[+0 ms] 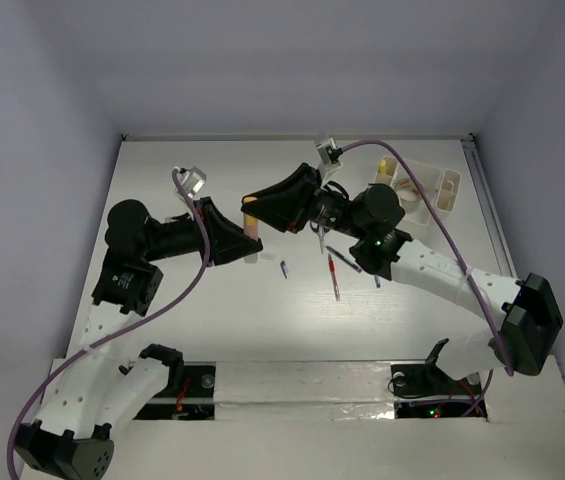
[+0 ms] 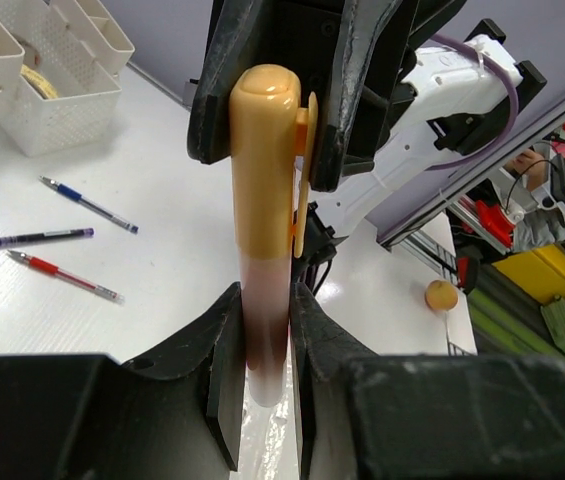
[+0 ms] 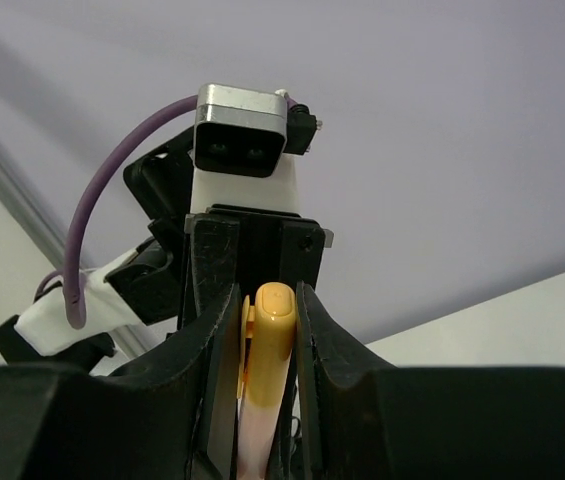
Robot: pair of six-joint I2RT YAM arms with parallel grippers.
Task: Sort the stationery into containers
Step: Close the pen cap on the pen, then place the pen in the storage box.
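Note:
A thick marker [image 2: 265, 190] with an orange cap and a pale pink barrel is held between both grippers above the table's middle left [image 1: 251, 232]. My left gripper [image 2: 267, 305] is shut on the barrel's lower end. My right gripper [image 3: 267, 335] is shut on the orange cap [image 3: 271, 345]; its fingers [image 2: 357, 100] flank the cap in the left wrist view. The cream-white organizer [image 1: 427, 190] stands at the back right, with a tape roll [image 2: 32, 82] in one compartment. A red pen [image 1: 334, 278], a blue pen [image 2: 90, 205] and a purple pen [image 2: 37, 238] lie loose on the table.
The loose pens lie between the held marker and the organizer [image 2: 47, 110], under the right arm [image 1: 432, 270]. A short blue piece [image 1: 284, 268] lies near the marker. The table's near edge and the arm bases are at the bottom.

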